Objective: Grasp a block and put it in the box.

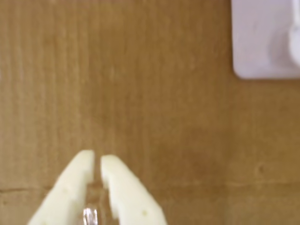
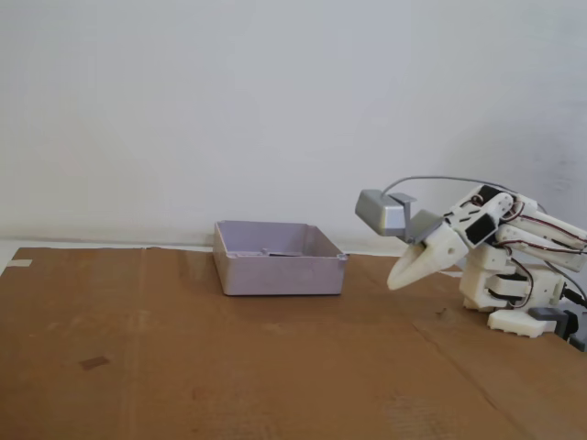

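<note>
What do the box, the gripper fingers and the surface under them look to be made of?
Box: likely plastic, pale lilac-grey, smooth matte walls.
Gripper fingers: cream plastic, probably 3D-printed; too blurred to show layer lines.
Surface: brown corrugated cardboard, with faint ribbing and creases.

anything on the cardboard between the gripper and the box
Nothing visible. In the fixed view only bare cardboard lies between the gripper and the box; the wrist view shows the same. No block shows in either view.

In the fixed view the box (image 2: 280, 259) sits on the cardboard sheet (image 2: 229, 367), left of the folded arm (image 2: 514, 266).
</note>
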